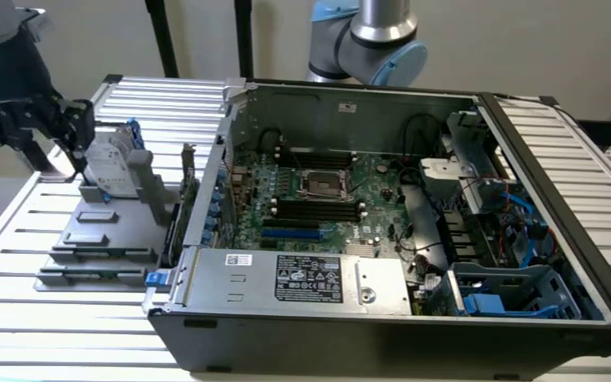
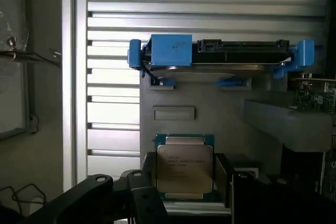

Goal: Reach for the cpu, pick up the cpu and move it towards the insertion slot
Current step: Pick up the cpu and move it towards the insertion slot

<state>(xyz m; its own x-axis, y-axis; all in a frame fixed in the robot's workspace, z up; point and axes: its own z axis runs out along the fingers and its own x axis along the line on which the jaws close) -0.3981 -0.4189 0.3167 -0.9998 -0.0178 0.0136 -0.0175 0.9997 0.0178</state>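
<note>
Claw [image 1: 70, 147] is at the chip [image 2: 184, 167]. In the wrist view the chip sits low, about midway across, with the claw straddling it on 2 sides. Honestly can't tell if it's clamped or just parked around it, or whether the chip is lifted off the grey tray [image 2: 220, 114] or lying on it. Just past it on the tray is a small rectangular recess, then the hard drive [image 2: 231, 51] standing on edge in its blue frame. Further off, toward the exterior view's right, is the open PC case [image 1: 391, 338]. The socket [image 1: 321, 185] sits in the green board, and it looks empty to me. My read: step 1, the reach, is basically done and the grab is a maybe. The trip over isn't done, since chip and socket are well apart.
</note>
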